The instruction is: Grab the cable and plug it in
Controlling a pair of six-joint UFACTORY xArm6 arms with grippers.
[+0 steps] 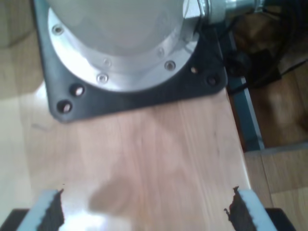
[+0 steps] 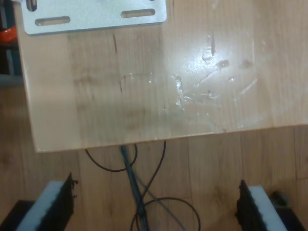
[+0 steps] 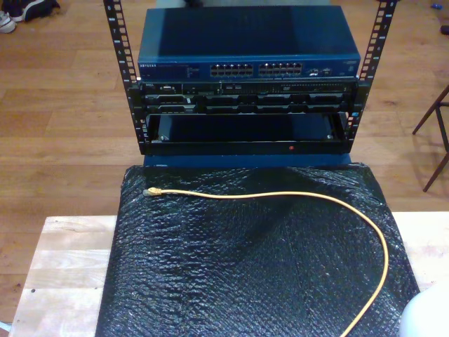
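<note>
Wooden flooring surrounds a pale wood bench (image 3: 63, 260) in the exterior view, where a sheet of black bubble wrap (image 3: 245, 274) covers the bench's middle. Across that sheet lies the cable (image 3: 280, 194), yellow-orange, running from its small plug (image 3: 149, 191) at the sheet's upper left, rightward in a shallow line, then curving down along the right side toward the lower edge of the frame. Nothing touches it.

Beyond the sheet, in the upper half of the exterior view, stands a black equipment rack (image 3: 245, 105) with a dark blue network switch (image 3: 249, 49) on top; two rows of ports (image 3: 256, 70) line the switch's front face.

My first end effector (image 1: 144, 211) hangs with its jaws spread wide and nothing between them, above bare bench wood; ahead of it sits a round metal arm base (image 1: 120, 43) bolted to a black plate (image 1: 144, 91).

My second end effector (image 2: 156, 204) is likewise spread apart and empty, its grey pads (image 2: 53, 202) hovering past the bench's edge over the floor, where thin dark wires (image 2: 144, 192) loop. A slotted metal bracket (image 2: 94, 17) rests on the bench surface ahead of it.
</note>
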